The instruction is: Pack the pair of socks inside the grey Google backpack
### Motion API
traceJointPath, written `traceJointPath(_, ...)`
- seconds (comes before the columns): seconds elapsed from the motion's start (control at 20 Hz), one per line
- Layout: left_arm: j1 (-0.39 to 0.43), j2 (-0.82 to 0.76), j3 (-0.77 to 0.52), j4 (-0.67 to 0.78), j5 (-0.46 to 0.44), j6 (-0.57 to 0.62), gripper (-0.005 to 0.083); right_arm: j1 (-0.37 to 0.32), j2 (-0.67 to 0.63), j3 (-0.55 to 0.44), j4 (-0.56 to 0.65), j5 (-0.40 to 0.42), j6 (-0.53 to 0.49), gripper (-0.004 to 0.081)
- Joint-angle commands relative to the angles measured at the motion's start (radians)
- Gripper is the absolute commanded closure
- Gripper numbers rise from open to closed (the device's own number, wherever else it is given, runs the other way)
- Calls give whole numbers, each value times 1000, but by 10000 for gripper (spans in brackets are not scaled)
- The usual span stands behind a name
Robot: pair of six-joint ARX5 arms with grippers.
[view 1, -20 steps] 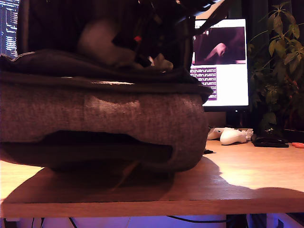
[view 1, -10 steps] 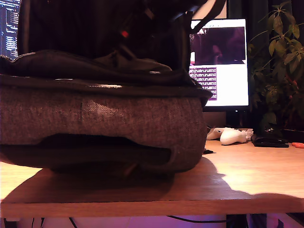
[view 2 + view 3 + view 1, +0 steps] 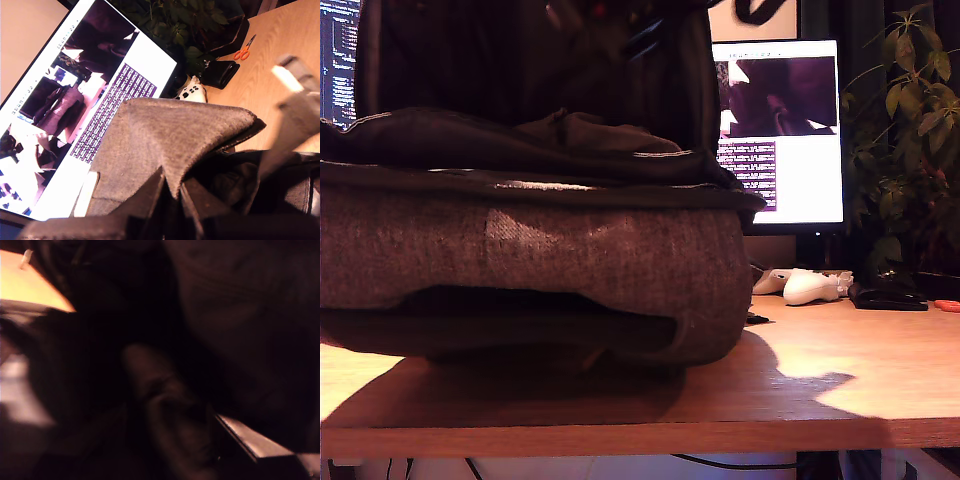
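The socks show dimly inside the backpack's opening. The grey Google backpack [image 3: 610, 260] lies on its side on the wooden desk [image 3: 840, 380], filling the exterior view's left and middle, its dark opening on top. In the first wrist view a peak of its grey fabric [image 3: 175, 135] stands raised before the monitor [image 3: 75, 100]; whether my first gripper's jaws are together I cannot tell. My second gripper's view is dark and blurred, its jaws unreadable.
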Motion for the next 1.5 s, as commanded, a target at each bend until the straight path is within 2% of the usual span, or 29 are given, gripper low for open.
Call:
traceJointPath(0.0, 11, -22, 30, 26, 9, 2, 794, 34, -24, -3, -42, 4, 74, 314)
traceJointPath(0.15, 26, -22, 30, 5, 25, 0, 794, 82, -70, -3, -185, 42, 209, 331)
traceJointPath(0.3, 48, -22, 30, -27, 78, -32, 794, 111, -138, -3, -316, 53, 292, 407)
traceJointPath(0.4, 73, -22, 30, -52, 121, -55, 794, 116, -196, -3, -393, 55, 349, 520)
traceJointPath(0.5, 103, -20, 30, -96, 164, -87, 794, 116, -258, -3, -465, 54, 374, 721)
traceJointPath(0.55, 116, -16, 30, -112, 186, -102, 794, 116, -287, -3, -486, 60, 392, 788)
traceJointPath(0.65, 130, -8, 29, -145, 241, -122, 794, 115, -335, -3, -510, 108, 410, 780)
traceJointPath(0.8, 141, 19, 24, -152, 271, -152, 794, 107, -376, -3, -563, 173, 411, 780)
traceJointPath(1.0, 166, 56, -46, -128, 290, -161, 794, 105, -391, -3, -618, 183, 431, 780)
traceJointPath(1.2, 192, 63, -163, -37, 301, -164, 794, 92, -397, -4, -649, 200, 434, 780)
traceJointPath(1.45, 246, 136, -177, -28, 365, -176, 794, 59, -402, -4, -655, 202, 434, 780)
